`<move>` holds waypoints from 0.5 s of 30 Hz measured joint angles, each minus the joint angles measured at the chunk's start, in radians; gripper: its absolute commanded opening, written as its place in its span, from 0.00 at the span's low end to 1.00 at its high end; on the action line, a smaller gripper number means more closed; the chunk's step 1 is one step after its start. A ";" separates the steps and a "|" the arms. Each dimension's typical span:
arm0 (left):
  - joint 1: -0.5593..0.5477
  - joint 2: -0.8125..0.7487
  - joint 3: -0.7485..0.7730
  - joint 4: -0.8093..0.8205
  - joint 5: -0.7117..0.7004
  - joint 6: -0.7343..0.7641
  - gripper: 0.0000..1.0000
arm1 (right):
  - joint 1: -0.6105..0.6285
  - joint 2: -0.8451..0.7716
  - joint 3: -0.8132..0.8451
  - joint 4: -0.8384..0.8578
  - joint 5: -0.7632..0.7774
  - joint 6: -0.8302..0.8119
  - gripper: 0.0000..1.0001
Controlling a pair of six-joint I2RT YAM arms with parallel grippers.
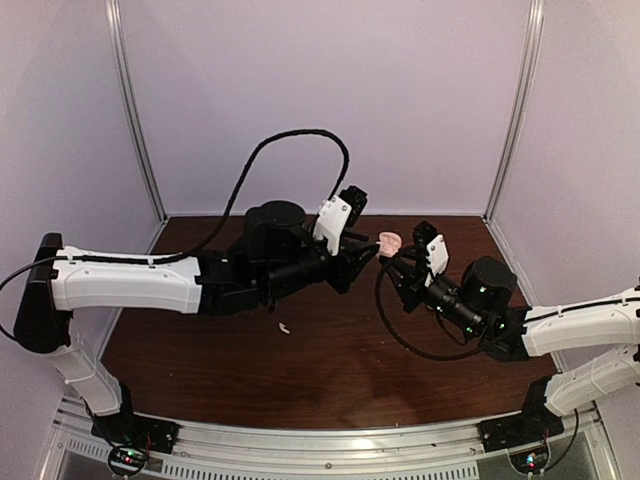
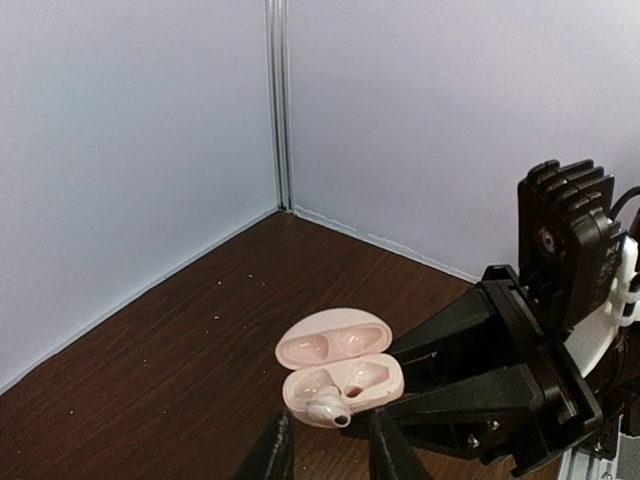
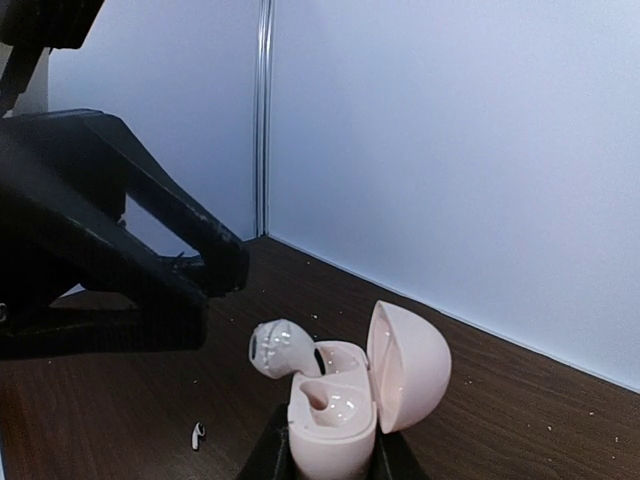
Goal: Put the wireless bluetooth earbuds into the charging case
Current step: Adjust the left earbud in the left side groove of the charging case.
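I am watching the right gripper [image 3: 330,462] clamping the pink charging case [image 3: 335,415] from both sides at the bottom centre of its wrist view, raised off the table [image 1: 330,380]. The lid is standing open, tipped up toward the right of that frame. A whitish earbud [image 3: 280,347] is sitting at the case's left rim, its rounded head poking above one of the wells and not seated down inside.

In the left wrist view the same earbud is lying across the near lip of the case, just beyond the left gripper [image 2: 330,458]. Its jaws are standing narrowly apart with nothing between them. From the right wrist, the black fingertips [image 3: 226,274] are showing a gap from the earbud.

In the overhead view both grippers are meeting just right of centre. A second earbud [image 1: 285,327] is lying alone on the wood to their lower left, well apart from the case.
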State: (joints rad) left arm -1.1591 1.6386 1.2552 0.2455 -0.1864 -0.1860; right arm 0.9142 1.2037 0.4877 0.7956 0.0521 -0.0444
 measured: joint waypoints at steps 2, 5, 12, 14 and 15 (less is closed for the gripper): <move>0.002 0.007 0.009 -0.013 0.006 -0.004 0.26 | 0.000 0.000 0.000 0.000 0.000 -0.003 0.00; 0.004 0.021 0.026 -0.027 0.009 -0.009 0.26 | 0.000 0.000 0.000 0.000 0.000 -0.005 0.00; 0.027 0.031 0.032 -0.038 0.030 -0.030 0.20 | 0.000 -0.002 0.000 0.000 -0.001 -0.009 0.00; 0.037 0.032 0.032 -0.038 0.036 -0.035 0.20 | 0.000 -0.005 0.000 0.000 -0.002 -0.010 0.00; 0.040 0.032 0.032 -0.038 0.039 -0.039 0.19 | 0.000 -0.006 0.000 0.000 -0.002 -0.010 0.00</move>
State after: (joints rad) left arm -1.1187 1.6703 1.2873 0.2077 -0.1471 -0.2245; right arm 0.9142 1.1973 0.4877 0.7956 0.0498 -0.0544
